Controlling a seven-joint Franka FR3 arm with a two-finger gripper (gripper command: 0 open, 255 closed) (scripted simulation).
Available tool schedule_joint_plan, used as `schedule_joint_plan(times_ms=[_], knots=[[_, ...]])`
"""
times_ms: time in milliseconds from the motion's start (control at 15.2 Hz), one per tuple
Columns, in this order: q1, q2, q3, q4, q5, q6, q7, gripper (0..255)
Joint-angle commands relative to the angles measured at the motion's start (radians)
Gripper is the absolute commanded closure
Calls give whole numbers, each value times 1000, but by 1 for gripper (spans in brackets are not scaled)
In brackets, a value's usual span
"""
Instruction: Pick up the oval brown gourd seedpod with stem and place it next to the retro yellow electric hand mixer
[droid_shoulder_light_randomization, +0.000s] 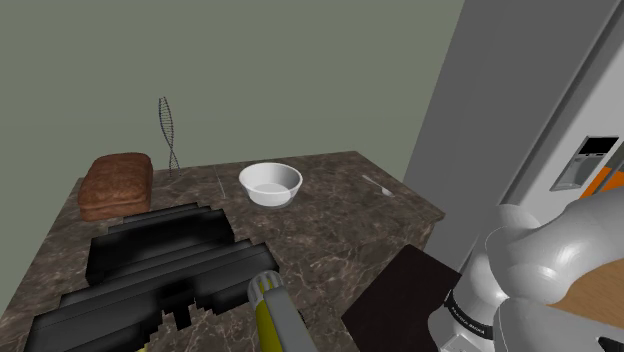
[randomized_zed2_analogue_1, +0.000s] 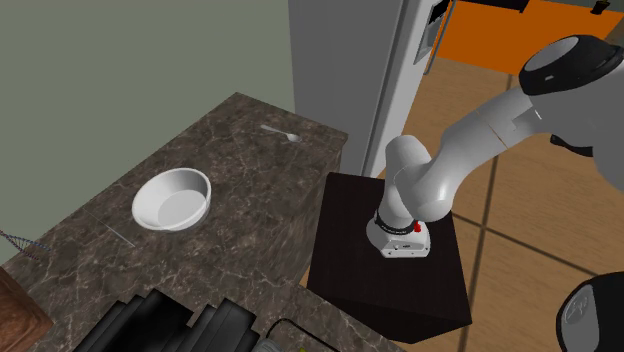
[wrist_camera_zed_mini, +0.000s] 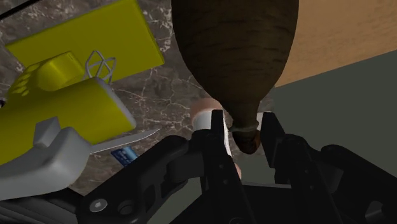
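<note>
The gourd is being gripped at its narrow stem end. The hand is clamped on it, and the two black fingers are being pressed against the neck from either side. The fat brown body is sticking out past the fingertips. Whether it's being held off the bench or resting on it can't be told from the wrist view.

The yellow mixer is lying on the marbled bench near the gourd, with a strip of bare stone between them, so they're apart. Its grey handle is pointing back toward the hand and its wire beaters are sticking up.

Over in the shoulder view, a white bowl is sitting mid-bench. A brown loaf is parked at the far left corner with a twisted wire thing standing just behind it. In the second exterior view, the arm is being carried by the dark stand beside the bench.
</note>
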Motion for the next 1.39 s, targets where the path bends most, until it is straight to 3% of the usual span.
schedule_joint_plan(times_ms=[0,1320], knots=[[0,0,16,-22,11,26,-5,255],[-40,42,208,-194,125,278,-70,255]])
